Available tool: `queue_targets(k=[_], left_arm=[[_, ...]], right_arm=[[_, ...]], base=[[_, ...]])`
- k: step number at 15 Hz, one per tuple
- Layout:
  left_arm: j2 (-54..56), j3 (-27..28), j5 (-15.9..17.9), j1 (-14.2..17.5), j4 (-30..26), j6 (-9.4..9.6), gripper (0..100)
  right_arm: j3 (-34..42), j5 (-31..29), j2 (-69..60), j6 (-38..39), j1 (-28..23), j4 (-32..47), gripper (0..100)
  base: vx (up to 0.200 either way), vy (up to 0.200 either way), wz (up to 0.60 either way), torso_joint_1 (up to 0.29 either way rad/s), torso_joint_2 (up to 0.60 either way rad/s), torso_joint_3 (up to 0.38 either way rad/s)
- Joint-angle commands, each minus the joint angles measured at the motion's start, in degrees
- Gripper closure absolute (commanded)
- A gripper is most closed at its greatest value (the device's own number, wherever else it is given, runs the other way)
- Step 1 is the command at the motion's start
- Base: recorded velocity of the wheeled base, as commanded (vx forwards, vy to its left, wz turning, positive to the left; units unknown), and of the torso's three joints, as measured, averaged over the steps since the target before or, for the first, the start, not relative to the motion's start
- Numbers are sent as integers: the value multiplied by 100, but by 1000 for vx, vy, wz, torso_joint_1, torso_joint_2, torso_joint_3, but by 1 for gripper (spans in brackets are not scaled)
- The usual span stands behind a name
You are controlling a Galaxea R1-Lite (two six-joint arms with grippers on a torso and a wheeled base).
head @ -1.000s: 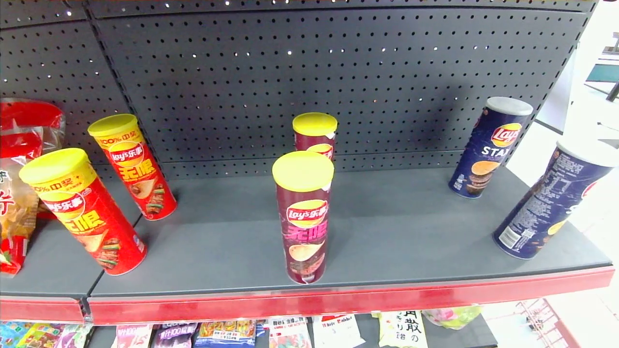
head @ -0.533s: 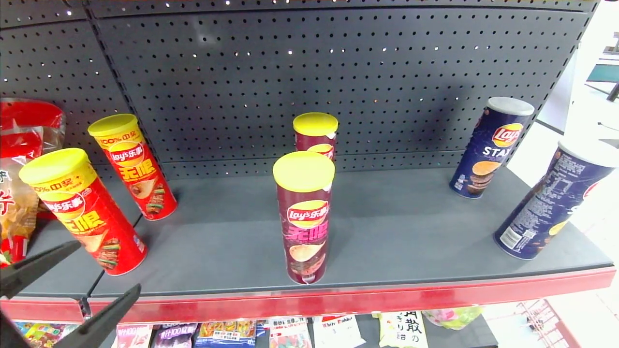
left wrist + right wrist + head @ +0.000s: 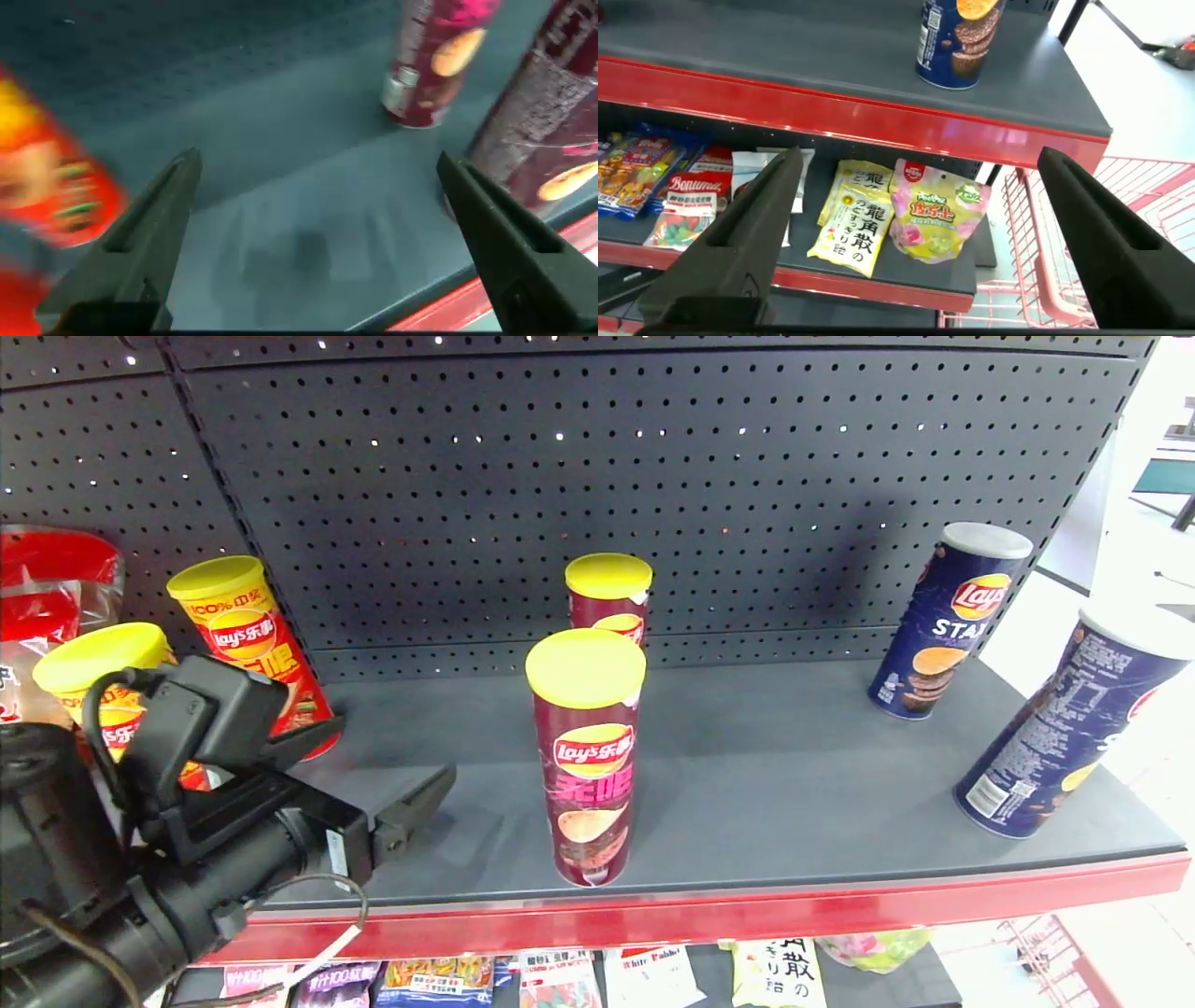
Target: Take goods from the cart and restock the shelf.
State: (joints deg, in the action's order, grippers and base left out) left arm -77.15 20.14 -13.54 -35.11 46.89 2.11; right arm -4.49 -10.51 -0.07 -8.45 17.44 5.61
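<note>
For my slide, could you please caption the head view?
Open left tool over the shelf, between the red canisters and the front maroon canister.

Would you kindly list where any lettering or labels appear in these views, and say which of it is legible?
Maroon yellow-lidded tube at the front of the grey shelf: large logo and characters, legible.
Red yellow-lidded tube at the back: logo, characters and a percentage, legible.
Navy grey-lidded tube at the back: logo and word, legible.
Navy tube at the right edge: fine print and barcode, too small.
Yellow packet below that shelf: bold characters, legible.
</note>
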Motion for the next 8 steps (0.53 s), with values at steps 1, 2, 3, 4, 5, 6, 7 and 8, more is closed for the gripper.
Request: queue_targets(k=[1,2,3,4,5,6,7,8], left_arm=[[-828,52,-289,-268,-4,-105,0],[-1021,87,-359,-277,14,-114,0],[-1109,78,-412,-277,14,-114,0],[-1232,52,-456,-277,5,-105,0],[-1337,78,-465,-277,14,-105,0],[-1434,113,-491,-277,14,-105,0],[-1539,131,-526,-277,14,-105,0],[-1575,148,-526,-286,14,-105,0]], right_arm=[[0,5,7,-8,5,2,0],[0,14,7,-8,5,2,0],[0,23,7,-8,5,2,0],[0,23,7,-8,5,2,0],[0,14,7,-8,5,2,0],[-8,14,7,-8,5,2,0],[0,23,7,-8,5,2,0],[-8,23,7,-8,5,2,0]], base=[[0,0,0,0,0,0],[0,0,0,0,0,0],[0,0,0,0,0,0],[0,0,0,0,0,0],[0,0,0,0,0,0],[0,0,0,0,0,0],[0,0,0,0,0,0],[0,0,0,0,0,0]])
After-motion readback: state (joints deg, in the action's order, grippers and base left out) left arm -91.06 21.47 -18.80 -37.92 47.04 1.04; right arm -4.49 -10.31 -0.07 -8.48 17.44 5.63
